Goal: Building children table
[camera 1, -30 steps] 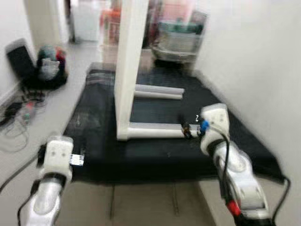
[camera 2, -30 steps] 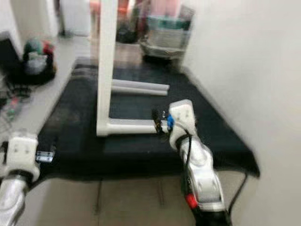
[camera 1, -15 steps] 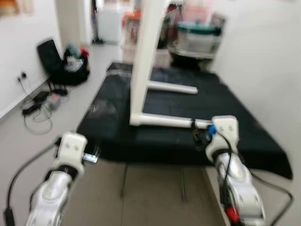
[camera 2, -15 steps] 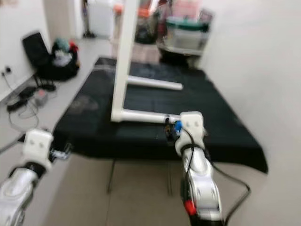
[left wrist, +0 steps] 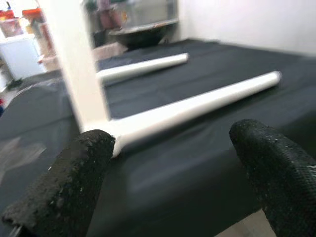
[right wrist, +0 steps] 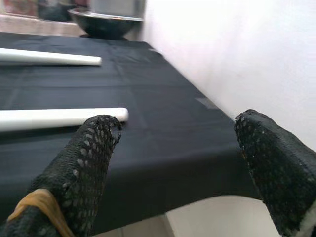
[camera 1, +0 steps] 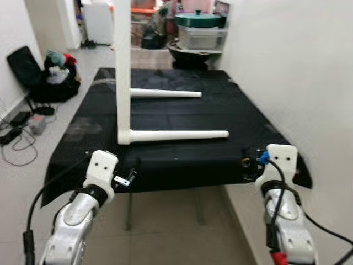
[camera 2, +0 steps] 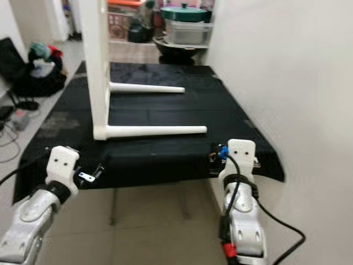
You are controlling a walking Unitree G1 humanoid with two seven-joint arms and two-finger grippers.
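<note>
**Both end effectors empty at the tabletop edge**

My left end effector (left wrist: 168,173) and right end effector (right wrist: 182,163) hang with fingers apart at the black tabletop (camera 1: 182,160) edge. Beyond, the white table (camera 1: 122,72) lies sideways, two legs (camera 1: 179,134) pointing right.

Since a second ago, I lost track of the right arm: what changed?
The right gripper let go of the near white leg's tip and drew back to the near edge of the black-covered table, fingers open. The left gripper, open, rose to that edge. The white tabletop stands on its side, both legs attached, as before.
</note>
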